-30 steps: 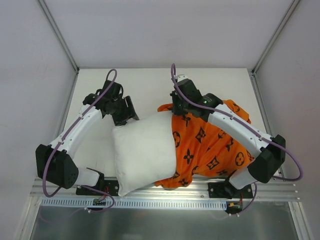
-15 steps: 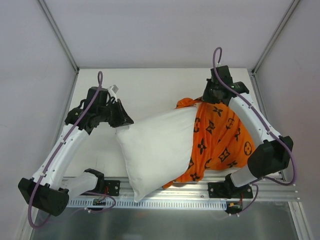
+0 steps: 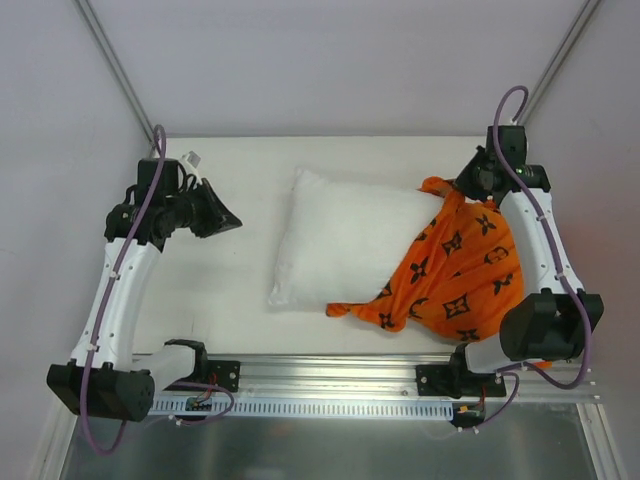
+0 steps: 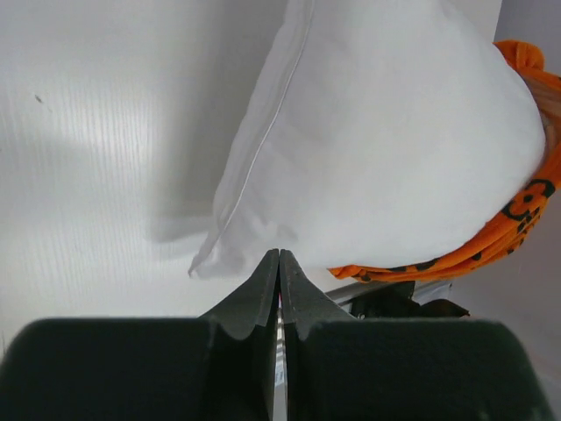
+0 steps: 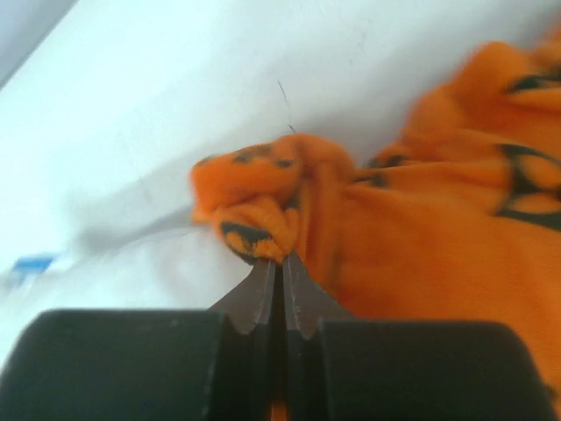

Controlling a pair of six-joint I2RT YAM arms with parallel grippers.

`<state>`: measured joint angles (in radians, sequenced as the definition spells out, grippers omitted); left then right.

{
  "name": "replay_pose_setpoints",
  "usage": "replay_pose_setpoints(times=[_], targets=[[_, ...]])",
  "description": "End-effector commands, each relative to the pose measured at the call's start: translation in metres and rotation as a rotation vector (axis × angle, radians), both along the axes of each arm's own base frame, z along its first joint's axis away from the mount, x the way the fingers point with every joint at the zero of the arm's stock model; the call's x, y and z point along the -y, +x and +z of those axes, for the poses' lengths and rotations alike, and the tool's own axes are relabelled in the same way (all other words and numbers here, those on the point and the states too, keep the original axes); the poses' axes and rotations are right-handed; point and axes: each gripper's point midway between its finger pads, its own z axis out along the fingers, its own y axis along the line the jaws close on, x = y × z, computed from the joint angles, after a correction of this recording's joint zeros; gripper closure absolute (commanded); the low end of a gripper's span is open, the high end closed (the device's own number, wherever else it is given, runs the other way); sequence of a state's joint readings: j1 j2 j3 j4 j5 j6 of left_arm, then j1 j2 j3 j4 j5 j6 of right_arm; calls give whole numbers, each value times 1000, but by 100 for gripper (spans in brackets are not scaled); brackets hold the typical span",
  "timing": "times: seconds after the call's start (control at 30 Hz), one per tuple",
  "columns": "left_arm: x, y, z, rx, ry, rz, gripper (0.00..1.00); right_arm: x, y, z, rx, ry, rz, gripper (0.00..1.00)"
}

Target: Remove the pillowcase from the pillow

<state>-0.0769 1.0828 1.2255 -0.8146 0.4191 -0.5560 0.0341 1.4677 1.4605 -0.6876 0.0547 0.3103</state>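
The white pillow (image 3: 345,240) lies flat at the table's middle and fills the top of the left wrist view (image 4: 377,132). The orange pillowcase (image 3: 465,270) with dark motifs lies spread to its right and overlaps the pillow's right end; its edge also shows in the left wrist view (image 4: 491,237). My right gripper (image 3: 455,188) is shut on a bunched corner of the pillowcase (image 5: 263,206), its tips (image 5: 282,256) pinching the cloth at the far right. My left gripper (image 3: 225,222) is shut and empty (image 4: 279,254), left of the pillow and apart from it.
The white table (image 3: 250,160) is boxed in by pale walls on the left, back and right. A metal rail (image 3: 330,375) with the arm bases runs along the near edge. The right arm's link (image 3: 535,240) hangs over the pillowcase.
My left gripper has let go of the pillow and swung left. The pillow has dropped flat, farther back. My right gripper has pulled the pillowcase corner back and right, baring more pillow.
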Motion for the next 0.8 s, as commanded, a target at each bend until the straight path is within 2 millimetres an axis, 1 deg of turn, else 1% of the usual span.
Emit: replay_pose_setpoints(times=[0.0, 0.03, 0.07, 0.1, 0.13, 0.17, 0.2, 0.23, 0.27, 0.3, 0.33, 0.37, 0.4, 0.43, 0.47, 0.5, 0.53, 0.57, 0.6, 0.63, 0.67, 0.7, 0.73, 0.77], targets=[[0, 22, 16, 28, 11, -17, 100, -13, 14, 53, 154, 22, 38, 99], [-1, 29, 23, 43, 14, -11, 100, -22, 16, 55, 151, 20, 73, 99], [-1, 36, 19, 25, 18, -7, 100, -28, 22, 61, 153, 5, 114, 96], [-1, 39, 20, 21, 18, -5, 100, -32, 19, 58, 122, -9, 137, 82], [2, 42, 20, 17, 11, -18, 100, -44, 16, 58, 107, 2, 199, 43], [4, 40, 21, 19, 3, -38, 100, -47, 18, 62, 98, -8, 218, 29], [7, 37, 21, 19, -6, -53, 94, -44, 9, 56, 55, -30, 230, 18], [7, 30, 19, 29, 2, -69, 83, -41, 5, 56, 51, -42, 226, 8], [10, 24, 16, 34, 18, -87, 58, -33, 1, 55, 49, -75, 204, 4], [10, 19, 15, 44, 33, -96, 40, -27, -10, 56, 58, -93, 190, 1], [11, 8, 10, 56, 52, -120, 25, -23, -16, 55, 59, -104, 180, 3], [18, 1, 6, 61, 68, -156, 7, -19, -22, 54, 59, -116, 171, 4], [23, -5, 2, 61, 78, -185, 2, -17, -31, 44, 37, -120, 167, 4], [27, -11, -7, 51, 95, -215, 1, -15, -43, 51, 64, -123, 165, 4], [29, -12, -13, 43, 122, -224, 1, -14, -50, 51, 68, -124, 162, 4], [40, -18, -18, 34, 132, -268, 1, -12, -57, 49, 69, -126, 159, 4], [46, -18, -26, 11, 146, -287, 1, -11, -71, 47, 75, -126, 156, 4], [49, -14, -29, 16, 166, -291, 1, -9, -79, 45, 77, -130, 150, 4], [58, -15, -31, 27, 178, -331, 1, -7, -89, 35, 54, -132, 148, 4], [64, -12, -39, 16, 193, -357, 1, -4, -101, 43, 85, -137, 139, 4], [69, -7, -41, 34, 207, -374, 1, -1, -111, 40, 75, -142, 134, 4], [77, -9, -47, 43, 222, -430, 1, 0, -118, 39, 73, -146, 131, 4], [82, -7, -59, 13, 238, -453, 1, 3, -129, 41, 88, -154, 130, 4], [85, -5, -66, 6, 252, -468, 1, 4, -137, 38, 72, -161, 133, 4]])
